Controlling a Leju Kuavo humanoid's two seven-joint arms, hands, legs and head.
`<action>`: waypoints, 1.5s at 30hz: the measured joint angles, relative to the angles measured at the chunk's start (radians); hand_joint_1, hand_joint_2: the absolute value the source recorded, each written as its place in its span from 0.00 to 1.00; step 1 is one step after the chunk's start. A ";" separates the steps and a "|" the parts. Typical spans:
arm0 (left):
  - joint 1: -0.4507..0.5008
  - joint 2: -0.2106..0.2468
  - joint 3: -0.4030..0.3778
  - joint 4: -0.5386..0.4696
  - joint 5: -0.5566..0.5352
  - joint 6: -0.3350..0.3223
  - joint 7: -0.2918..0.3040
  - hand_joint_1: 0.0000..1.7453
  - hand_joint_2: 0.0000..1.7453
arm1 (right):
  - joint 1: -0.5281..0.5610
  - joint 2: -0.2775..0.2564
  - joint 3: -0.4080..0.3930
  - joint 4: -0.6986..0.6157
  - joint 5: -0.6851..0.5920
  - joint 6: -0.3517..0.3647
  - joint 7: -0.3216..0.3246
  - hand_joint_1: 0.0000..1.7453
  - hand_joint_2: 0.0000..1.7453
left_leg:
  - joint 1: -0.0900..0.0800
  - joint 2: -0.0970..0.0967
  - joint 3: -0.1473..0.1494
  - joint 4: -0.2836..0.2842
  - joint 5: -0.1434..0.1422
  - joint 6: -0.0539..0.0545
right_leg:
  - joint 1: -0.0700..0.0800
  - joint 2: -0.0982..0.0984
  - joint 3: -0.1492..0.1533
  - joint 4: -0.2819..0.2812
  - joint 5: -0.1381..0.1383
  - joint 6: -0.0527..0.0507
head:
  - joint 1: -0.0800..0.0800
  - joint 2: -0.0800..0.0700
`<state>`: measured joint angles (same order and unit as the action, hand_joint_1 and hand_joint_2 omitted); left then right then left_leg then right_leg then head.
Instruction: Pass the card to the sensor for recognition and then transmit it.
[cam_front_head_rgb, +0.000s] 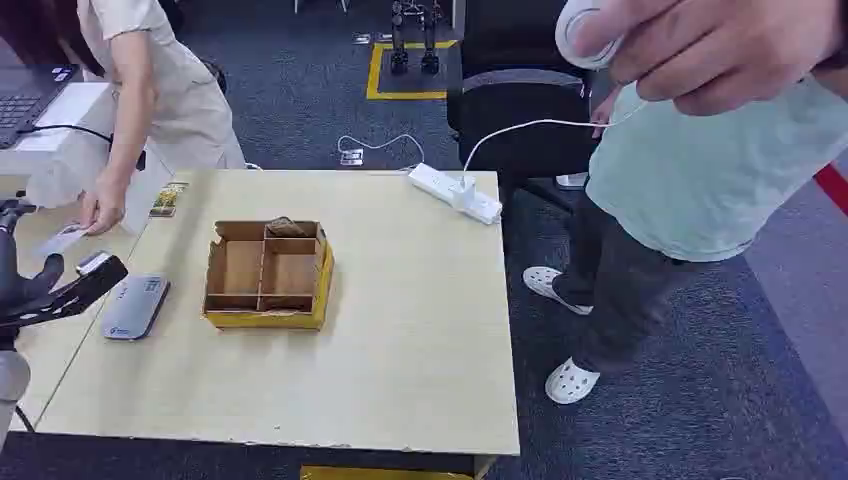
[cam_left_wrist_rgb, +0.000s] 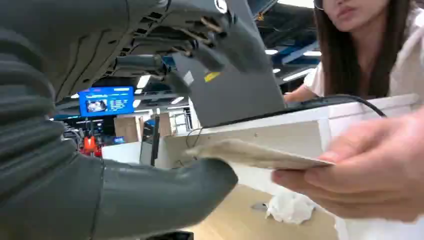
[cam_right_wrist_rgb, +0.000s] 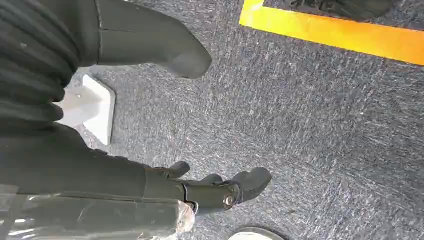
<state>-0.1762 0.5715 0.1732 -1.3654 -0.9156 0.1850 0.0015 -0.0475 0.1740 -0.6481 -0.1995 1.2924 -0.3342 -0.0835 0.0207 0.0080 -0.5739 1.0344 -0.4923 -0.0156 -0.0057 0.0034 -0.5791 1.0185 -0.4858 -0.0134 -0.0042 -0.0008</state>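
A person at the table's left end holds a pale card (cam_front_head_rgb: 62, 240) out toward my left hand (cam_front_head_rgb: 55, 288). In the left wrist view the card (cam_left_wrist_rgb: 255, 155) is pinched in the person's hand (cam_left_wrist_rgb: 360, 175) and lies just over my thumb (cam_left_wrist_rgb: 165, 200), with my darker fingers (cam_left_wrist_rgb: 200, 50) spread well above it. My left hand holds nothing. The grey sensor pad (cam_front_head_rgb: 133, 306) lies flat on the table just right of that hand. My right hand (cam_right_wrist_rgb: 200, 190) hangs over the carpet, its fingers loosely apart and empty.
A divided cardboard box (cam_front_head_rgb: 267, 272) sits mid-table, right of the sensor. Another card (cam_front_head_rgb: 168, 199) lies near the far left edge, and a white power strip (cam_front_head_rgb: 455, 192) at the far right corner. A second person (cam_front_head_rgb: 690, 170) stands right of the table.
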 joint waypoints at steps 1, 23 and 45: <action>-0.003 -0.001 -0.002 0.005 0.001 0.000 0.001 0.91 1.00 | 0.000 0.000 0.000 0.000 0.000 0.000 0.000 0.00 1.00 | 0.000 0.000 0.000 0.000 0.000 0.000 | 0.000 0.000 0.000 0.000 0.000 0.000 | 0.000 0.000; -0.024 -0.008 -0.028 0.036 0.017 -0.002 0.003 1.00 1.00 | 0.001 0.000 0.000 0.000 -0.006 -0.002 0.000 0.00 1.00 | 0.000 0.000 0.000 0.000 0.000 0.000 | 0.000 0.000 0.000 0.000 0.000 0.000 | 0.000 0.000; 0.009 -0.008 -0.037 0.045 -0.031 0.054 -0.035 1.00 1.00 | 0.001 0.000 0.000 0.000 -0.004 -0.002 0.000 0.00 1.00 | 0.000 0.000 -0.001 0.000 0.000 0.000 | 0.000 0.000 0.000 0.000 0.000 0.000 | 0.000 0.000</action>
<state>-0.1667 0.5631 0.1362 -1.3207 -0.9461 0.2392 -0.0332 -0.0463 0.1736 -0.6481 -0.1991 1.2882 -0.3357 -0.0835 0.0207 0.0083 -0.5744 1.0343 -0.4924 -0.0156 -0.0058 0.0037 -0.5795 1.0185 -0.4860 -0.0134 -0.0042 -0.0008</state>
